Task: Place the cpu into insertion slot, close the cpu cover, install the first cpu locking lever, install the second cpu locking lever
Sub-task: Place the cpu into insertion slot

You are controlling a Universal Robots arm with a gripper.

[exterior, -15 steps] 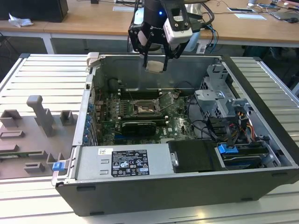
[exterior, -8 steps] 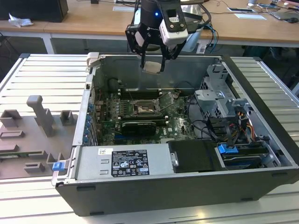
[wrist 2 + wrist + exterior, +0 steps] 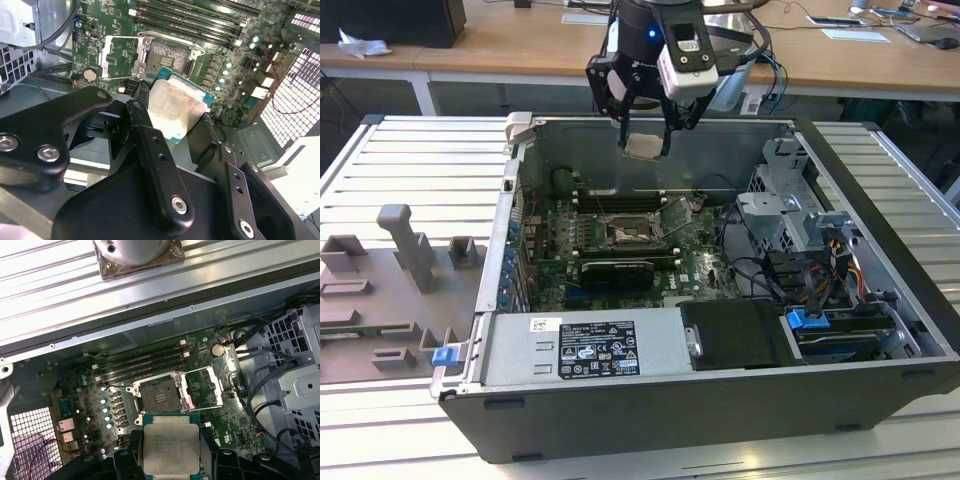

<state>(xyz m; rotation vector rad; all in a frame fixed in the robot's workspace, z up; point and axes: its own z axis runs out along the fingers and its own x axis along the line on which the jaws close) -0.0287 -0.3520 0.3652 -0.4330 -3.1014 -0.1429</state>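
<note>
Claw (image 3: pixel 645 140) grasping the cpu (image 3: pixel 171 450) above the open insertion slot (image 3: pixel 159 396).
Judged best: hold it level, edges squared to the slot, clear of the raised cpu cover (image 3: pixel 205 387).

A slatted aluminium table (image 3: pixel 400 150) carries an open black computer case (image 3: pixel 650 400), which lies on its side across the slats. On the exterior view's left, just beside the case, a grey moulded fixture plate (image 3: pixel 380 300) lies flat on the table.

The cpu (image 3: pixel 171 449) has a dull silvery-beige metal top, faintly smudged. Slot (image 3: pixel 159 396) frame and cover (image 3: pixel 218 387) are bright bare metal. Fingers (image 3: pixel 150 145) are matt black. Desk (image 3: pixel 520 50), top of the exterior view, is smooth wood.
</note>
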